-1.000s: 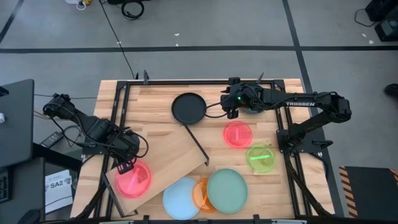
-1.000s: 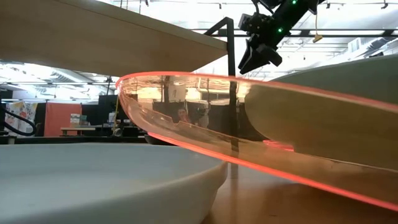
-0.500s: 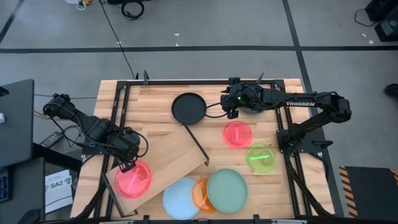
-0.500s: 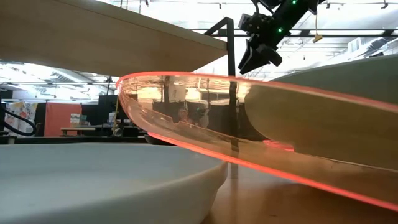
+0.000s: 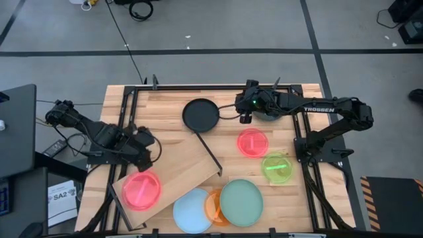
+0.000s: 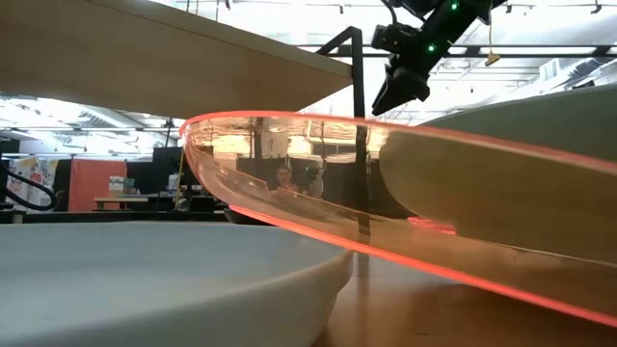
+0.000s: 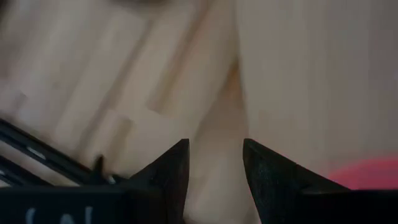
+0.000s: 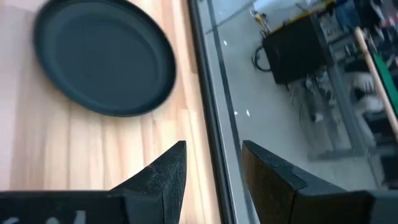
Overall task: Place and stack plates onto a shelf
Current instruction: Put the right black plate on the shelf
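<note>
A translucent pink plate point(image 5: 141, 190) lies flat on the near-left end of the pale shelf board point(image 5: 175, 165); its black bar frame point(image 5: 210, 153) is at the other end. My left gripper point(image 5: 148, 157) point(image 7: 214, 163) hovers open just beyond the plate's far edge, over the board, holding nothing; a bit of the pink plate point(image 7: 373, 173) shows beside it. At the far middle, a black plate point(image 5: 201, 114) point(image 8: 106, 56) rests on the slatted table. To its right my right gripper point(image 5: 244, 119) point(image 8: 213, 163) point(image 6: 403, 87) hangs open and empty in the air.
A second pink plate point(image 5: 252, 143) and a neon-green plate point(image 5: 276, 168) lie at the right. Along the near edge lie a light-blue plate point(image 5: 192, 210), an orange plate point(image 5: 215, 206) and a mint-green plate point(image 5: 241, 202). The black table frame point(image 5: 129, 106) borders the top.
My left gripper has opened and let go of the pink plate's far edge; the plate stays flat on the shelf board. The gripper has swung away from the plate toward the table's far side. My right gripper has rolled a little in place.
</note>
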### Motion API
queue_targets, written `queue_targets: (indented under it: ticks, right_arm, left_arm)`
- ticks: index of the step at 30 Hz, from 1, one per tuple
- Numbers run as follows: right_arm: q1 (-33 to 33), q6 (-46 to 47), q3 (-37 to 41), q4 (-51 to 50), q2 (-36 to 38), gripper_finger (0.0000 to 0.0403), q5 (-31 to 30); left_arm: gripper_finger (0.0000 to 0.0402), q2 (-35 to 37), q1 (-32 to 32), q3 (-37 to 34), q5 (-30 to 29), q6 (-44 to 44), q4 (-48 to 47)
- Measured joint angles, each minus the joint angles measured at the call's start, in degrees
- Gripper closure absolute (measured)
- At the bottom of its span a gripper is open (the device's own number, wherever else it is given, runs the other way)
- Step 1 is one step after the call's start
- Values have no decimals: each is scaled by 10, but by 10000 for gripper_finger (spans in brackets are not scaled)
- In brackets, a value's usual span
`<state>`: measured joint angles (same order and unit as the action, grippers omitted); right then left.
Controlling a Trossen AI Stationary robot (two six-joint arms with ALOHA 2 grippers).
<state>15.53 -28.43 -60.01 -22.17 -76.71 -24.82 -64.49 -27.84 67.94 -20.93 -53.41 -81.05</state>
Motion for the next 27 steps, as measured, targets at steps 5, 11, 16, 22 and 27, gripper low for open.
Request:
queue_targets:
  ticks: [5,11,16,22,27]
  right_arm:
    - [35,47,0,0,0,241,0]
    - [99,113,0,-17,0,241,7]
    - [160,147,0,-41,0,241,10]
    - [244,180,0,-68,0,241,59]
    - [322,183,0,-77,0,241,111]
  left_arm:
    - [244,0,65,0,-13,65,25]
    - [244,0,155,0,-14,161,86]
    - [244,0,220,0,-7,227,130]
    - [244,0,282,0,42,271,153]
    - [244,0,314,0,45,272,166]
